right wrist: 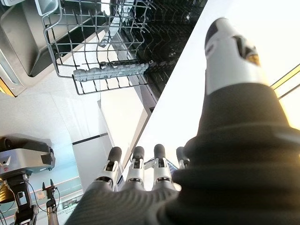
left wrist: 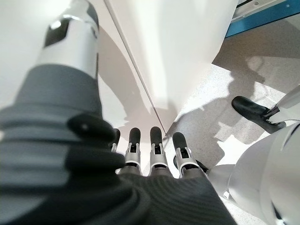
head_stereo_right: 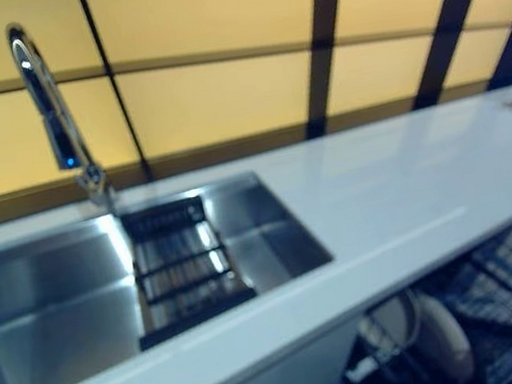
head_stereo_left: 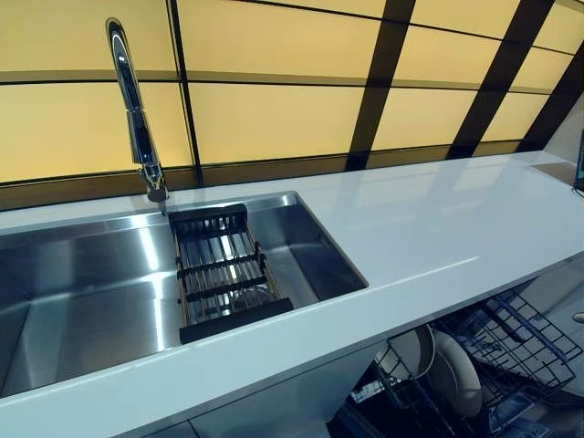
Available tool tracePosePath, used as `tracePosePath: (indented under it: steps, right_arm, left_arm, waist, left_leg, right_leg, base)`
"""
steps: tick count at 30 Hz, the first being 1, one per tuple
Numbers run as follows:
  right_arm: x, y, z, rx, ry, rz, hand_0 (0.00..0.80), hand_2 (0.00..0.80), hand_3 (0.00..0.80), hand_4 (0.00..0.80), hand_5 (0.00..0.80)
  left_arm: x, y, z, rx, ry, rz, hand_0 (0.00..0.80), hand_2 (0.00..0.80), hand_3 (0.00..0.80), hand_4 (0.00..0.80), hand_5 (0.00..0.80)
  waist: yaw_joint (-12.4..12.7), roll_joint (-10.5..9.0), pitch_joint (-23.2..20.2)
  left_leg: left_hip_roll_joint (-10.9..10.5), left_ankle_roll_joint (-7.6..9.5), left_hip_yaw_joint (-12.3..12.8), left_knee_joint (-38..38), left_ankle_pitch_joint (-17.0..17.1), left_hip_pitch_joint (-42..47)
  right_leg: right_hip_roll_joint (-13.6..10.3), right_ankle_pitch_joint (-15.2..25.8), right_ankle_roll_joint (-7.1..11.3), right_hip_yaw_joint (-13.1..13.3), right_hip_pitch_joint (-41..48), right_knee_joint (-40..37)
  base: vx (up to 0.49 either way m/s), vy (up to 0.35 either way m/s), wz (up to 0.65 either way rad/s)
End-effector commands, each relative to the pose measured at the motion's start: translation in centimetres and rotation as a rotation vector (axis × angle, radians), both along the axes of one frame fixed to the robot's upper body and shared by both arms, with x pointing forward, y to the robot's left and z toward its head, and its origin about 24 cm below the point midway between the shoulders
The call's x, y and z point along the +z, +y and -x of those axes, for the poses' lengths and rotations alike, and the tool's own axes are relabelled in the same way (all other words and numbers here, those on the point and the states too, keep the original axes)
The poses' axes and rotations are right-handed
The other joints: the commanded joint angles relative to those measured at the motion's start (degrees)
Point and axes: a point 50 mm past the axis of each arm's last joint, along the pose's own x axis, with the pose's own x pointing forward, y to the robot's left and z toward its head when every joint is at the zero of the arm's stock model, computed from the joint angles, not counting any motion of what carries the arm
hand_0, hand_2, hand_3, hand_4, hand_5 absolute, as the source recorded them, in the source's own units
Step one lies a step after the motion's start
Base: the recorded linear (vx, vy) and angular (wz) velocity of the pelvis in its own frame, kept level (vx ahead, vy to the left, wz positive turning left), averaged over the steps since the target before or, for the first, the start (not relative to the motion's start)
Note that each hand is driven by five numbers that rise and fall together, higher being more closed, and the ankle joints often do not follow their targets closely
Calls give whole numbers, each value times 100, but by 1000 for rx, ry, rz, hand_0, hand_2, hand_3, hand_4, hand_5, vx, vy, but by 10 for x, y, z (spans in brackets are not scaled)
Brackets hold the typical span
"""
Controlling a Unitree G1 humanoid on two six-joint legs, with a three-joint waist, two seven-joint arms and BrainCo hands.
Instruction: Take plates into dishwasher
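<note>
From my head cam, left eye: a long white countertop (head_stereo_left: 438, 228) runs across, w/ a steel sink (head_stereo_left: 82, 292) set into it on my left. A tall chrome tap (head_stereo_left: 135, 109) stands at the sink's back edge, and a black drying rack (head_stereo_left: 224, 274) spans the sink front to back just below the tap. Behind the counter the wall is yellow panels (head_stereo_left: 274, 119) split by dark strips. Below the counter's front edge, lower right, the dishwasher's wire rack (head_stereo_left: 511, 347) is pulled out, and two plates (head_stereo_left: 447, 370) stand upright in it, side by side. Neither of my hands shows here. Right eye: same scene, a bit softer; the plates and rack sit at the lower right again, nothing on the counter itself that I can make out. Left wrist cam: my left hand (left wrist: 150, 159) hangs beside a white cabinet panel (left wrist: 164, 47), fingers straight, relaxed, holding nothing; speckled grey floor (left wrist: 220, 89) past them, and a blue strip along the far floor edge. Right wrist cam: my right hand (right wrist: 140, 173) also empty, fingers straight, thumb out to one side, next to a white panel (right wrist: 178, 84). Past the fingertips is the dishwasher's wire basket (right wrist: 93, 42) w/ a grey row of tines on its edge, and the dark inside of the dishwasher (right wrist: 173, 18) beyond it.
</note>
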Motion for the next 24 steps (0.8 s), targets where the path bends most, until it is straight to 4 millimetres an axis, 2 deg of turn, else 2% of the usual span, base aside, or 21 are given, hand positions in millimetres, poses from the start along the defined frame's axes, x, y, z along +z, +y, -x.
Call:
tracePosePath:
  steps: [1,10,12,15,18,19,22,24]
  right_arm:
    - [38,-10,-4,-33,-93,74,0,0,0,0,0]
    - [44,-24,12,-137,-115,85,0,0,0,0,0]
    - [44,-32,22,-190,-118,90,0,0,0,0,0]
    - [38,-40,36,-251,-104,102,0,0,0,0,0]
    - [23,-46,55,-298,-97,79,0,0,0,0,0]
    - [17,-47,58,-304,-99,68,0,0,0,0,0]
    - [15,-47,58,-298,-126,39,0,0,0,0,0]
    - [14,-46,58,-289,-138,30,0,0,0,0,0]
  left_arm:
    - [15,23,-43,25,-77,-85,0,0,0,0,0]
    - [11,25,-30,-14,22,-106,0,0,0,0,0]
    - [9,24,-27,-51,50,-110,0,0,0,0,0]
    - [10,25,-29,-99,68,-133,0,0,0,0,0]
    - [16,31,-42,-149,74,-174,0,0,0,0,0]
    - [18,35,-46,-159,74,-191,0,0,0,0,0]
    - [21,42,-44,-129,79,-205,0,0,0,0,0]
    - [22,48,-40,-93,85,-213,0,0,0,0,0]
  waist:
    - [137,-207,-246]
    - [104,-219,-275]
    - [66,-229,-242]
    - [-6,-253,-60]
    - [-125,-365,135]
    - [-141,-377,205]
    - [-54,-273,277]
    - [80,-217,217]
  left_leg:
    - [10,7,-189,16,-588,419]
    - [-21,71,-120,16,-668,558]
    - [-69,142,-24,39,-702,703]
    - [-114,210,-33,375,-787,625]
    - [-197,246,-50,585,-891,577]
    - [-215,223,-119,495,-887,640]
    - [-133,247,-118,232,-779,721]
    - [-77,271,-58,115,-568,535]
  right_leg:
    - [108,490,469,117,-249,2]
    - [36,502,457,132,-190,2]
    - [-7,498,438,230,-145,64]
    - [-35,455,428,349,-271,447]
    - [-169,1059,651,286,-748,328]
    - [-176,1364,782,209,-1011,215]
    - [-87,1224,768,58,-1145,553]
    - [-217,1021,683,7,-979,920]
  base:
    - [-9,50,1]
    - [-21,89,0]
    - [10,148,-3]
    - [22,96,-9]
    - [5,-29,0]
    - [-81,-65,-7]
    - [-189,-46,-37]
    - [-370,-130,-74]
